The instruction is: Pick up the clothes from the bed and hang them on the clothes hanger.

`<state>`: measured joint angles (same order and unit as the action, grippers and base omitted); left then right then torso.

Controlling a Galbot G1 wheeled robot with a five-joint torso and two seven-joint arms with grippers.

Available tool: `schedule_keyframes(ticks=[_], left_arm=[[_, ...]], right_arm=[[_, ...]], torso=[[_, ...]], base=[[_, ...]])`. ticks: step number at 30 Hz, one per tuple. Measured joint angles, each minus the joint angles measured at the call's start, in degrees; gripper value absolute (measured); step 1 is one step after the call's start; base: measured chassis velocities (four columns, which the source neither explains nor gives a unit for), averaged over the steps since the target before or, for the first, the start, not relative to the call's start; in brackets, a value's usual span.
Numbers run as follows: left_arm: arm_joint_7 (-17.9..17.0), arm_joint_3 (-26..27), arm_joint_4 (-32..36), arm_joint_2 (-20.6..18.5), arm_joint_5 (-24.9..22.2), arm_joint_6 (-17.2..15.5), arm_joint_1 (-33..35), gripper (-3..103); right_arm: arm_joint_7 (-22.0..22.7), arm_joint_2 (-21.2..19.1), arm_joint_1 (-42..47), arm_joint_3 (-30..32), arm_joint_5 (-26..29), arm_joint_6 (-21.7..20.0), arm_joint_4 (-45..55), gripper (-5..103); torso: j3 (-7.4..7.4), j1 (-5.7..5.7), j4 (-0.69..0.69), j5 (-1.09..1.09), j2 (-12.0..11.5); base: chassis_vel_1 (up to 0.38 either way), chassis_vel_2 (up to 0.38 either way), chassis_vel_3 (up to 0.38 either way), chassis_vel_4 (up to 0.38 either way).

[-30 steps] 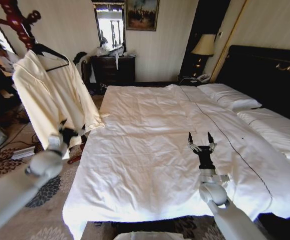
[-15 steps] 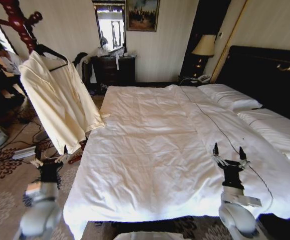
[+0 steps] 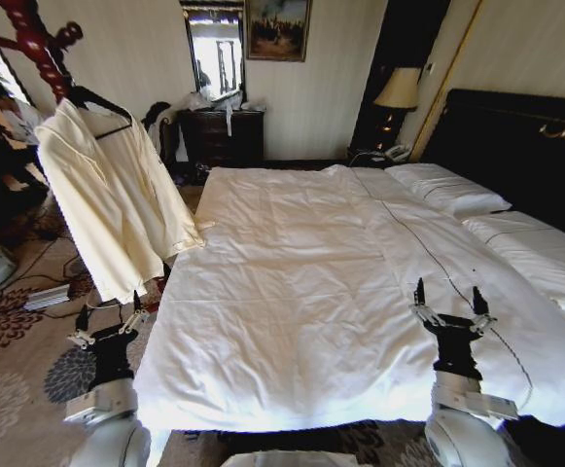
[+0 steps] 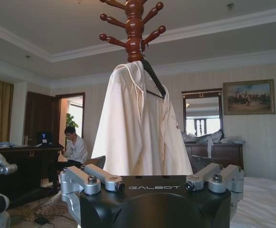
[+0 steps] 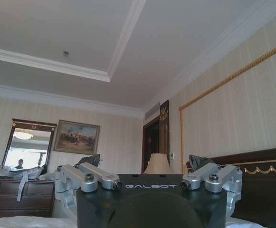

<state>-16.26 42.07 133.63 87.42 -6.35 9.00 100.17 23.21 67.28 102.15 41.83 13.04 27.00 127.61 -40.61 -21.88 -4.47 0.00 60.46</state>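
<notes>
**Cream shirt on the hanger, both grippers empty and low**

Cream cloth is off the bed [image 3: 301, 292]: the clothes [image 3: 117, 204] hang from the clothes hanger [image 3: 102, 102], whose black shoulder shows above the collar and whose hook sits on an arm of the red-brown coat stand [image 3: 34, 44]. The garment hangs above and beyond the left gripper [image 3: 107, 324], its lower hem just over the fingertips and apart from them. From the left wrist view the shirt [image 4: 140, 128] drapes straight down ahead of that gripper, with the hanger's dark arm [image 4: 153, 78] slanting out at the collar and the stand's pegs [image 4: 133, 21] above it.

The left gripper points forward, close to level, beside the near corner of the bed, fingers spread and holding nothing. The right gripper [image 3: 449, 313] points forward and somewhat up over the bed's near edge on the far side from the shirt, fingers likewise spread and empty; white duvet lies beneath and ahead of it, with no garment on it.

By the look of things the hanging itself is done and the step in hand is getting clear. To do that well:

- Keep the left fingers spread, so no fold of the thin cloth is pinched.
- Take that gripper away from the hem rather than up into it; a snag could tug the shirt askew or rock the hook off its peg.
- Move slowly near the stand, since the shirt looks light and likely to swing.
- Leave the right arm well apart from the stand.
</notes>
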Motion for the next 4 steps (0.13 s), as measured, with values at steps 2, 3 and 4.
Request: schedule_keyframes(ticks=[2,3,4], left_arm=[[0.00,-0.03,-0.02,-0.10,-0.07,0.00,-0.06,100],[0.00,-0.05,-0.06,-0.20,-0.13,-0.02,-0.10,100],[0.00,-0.05,-0.06,-0.20,-0.13,-0.02,-0.10,100]], right_arm=[[-0.04,0.00,-0.03,-0.01,0.00,0.05,-0.02,100],[-0.07,-0.02,-0.06,-0.03,0.02,0.09,-0.07,100],[-0.07,-0.02,-0.06,-0.03,0.02,0.09,-0.07,100]], torso=[[0.00,0.00,0.00,0.00,0.00],[0.00,0.00,0.00,-0.01,0.00],[0.00,0.00,0.00,-0.01,0.00]], base=[[0.000,0.000,0.000,0.000],[0.000,0.000,0.000,0.000],[0.000,0.000,0.000,0.000]])
